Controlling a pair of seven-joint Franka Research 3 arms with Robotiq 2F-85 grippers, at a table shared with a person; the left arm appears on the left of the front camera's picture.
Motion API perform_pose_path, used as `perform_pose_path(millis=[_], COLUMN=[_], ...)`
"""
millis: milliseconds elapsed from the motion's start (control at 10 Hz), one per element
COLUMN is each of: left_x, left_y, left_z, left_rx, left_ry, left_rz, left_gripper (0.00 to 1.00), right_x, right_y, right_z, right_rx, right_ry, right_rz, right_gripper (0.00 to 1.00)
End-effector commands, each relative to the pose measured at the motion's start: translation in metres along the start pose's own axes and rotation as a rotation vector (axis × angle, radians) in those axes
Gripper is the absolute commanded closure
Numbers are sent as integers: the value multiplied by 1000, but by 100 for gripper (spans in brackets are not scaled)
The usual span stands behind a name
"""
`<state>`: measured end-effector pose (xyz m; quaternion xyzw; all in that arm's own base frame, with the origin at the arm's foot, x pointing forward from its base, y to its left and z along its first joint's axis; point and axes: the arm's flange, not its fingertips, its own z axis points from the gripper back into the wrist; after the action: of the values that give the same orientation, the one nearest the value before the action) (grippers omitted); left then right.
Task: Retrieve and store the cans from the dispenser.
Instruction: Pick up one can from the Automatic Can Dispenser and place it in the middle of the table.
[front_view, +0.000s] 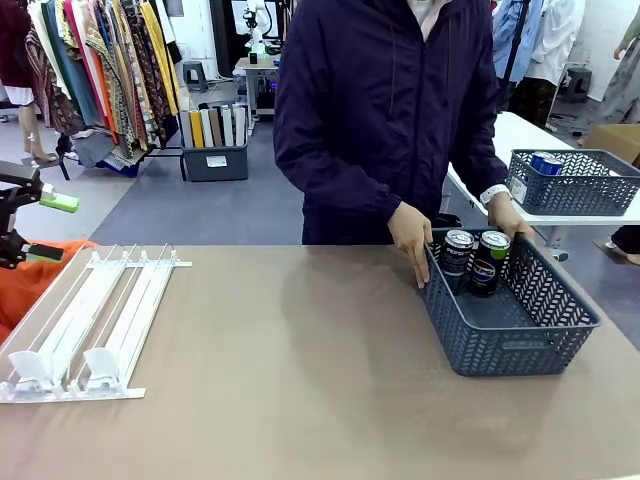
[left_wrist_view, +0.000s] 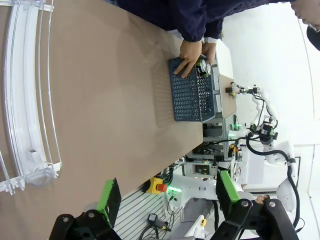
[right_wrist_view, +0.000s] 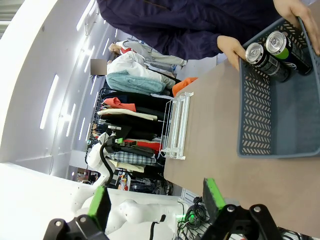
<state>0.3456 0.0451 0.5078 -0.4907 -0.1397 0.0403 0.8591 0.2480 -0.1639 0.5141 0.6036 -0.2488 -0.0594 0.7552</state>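
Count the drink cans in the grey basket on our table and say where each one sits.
2. Both stand upright, side by side, at the far end of the basket, by the person's hands: a dark can on the picture's left, and a green-topped dark can on its right.

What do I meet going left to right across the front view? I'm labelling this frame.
Left gripper → dispenser → person's hand on the basket's edge → two dark cans standing in the grey basket.
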Motion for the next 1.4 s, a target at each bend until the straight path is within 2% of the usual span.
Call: perform_pose_path(millis=[0,1300], left_x=[1,1], left_y=[0,0], left_z=[-1,-1], left_rx=[-27,-27], left_ry=[-11,-11], left_rz=[-20,-20], left_gripper=[0,0], right_x=[4,4], right_y=[3,3], right_z=[-2,-2], right_rx=[27,27], right_ry=[-17,-17], right_rz=[16,16], right_gripper=[0,0])
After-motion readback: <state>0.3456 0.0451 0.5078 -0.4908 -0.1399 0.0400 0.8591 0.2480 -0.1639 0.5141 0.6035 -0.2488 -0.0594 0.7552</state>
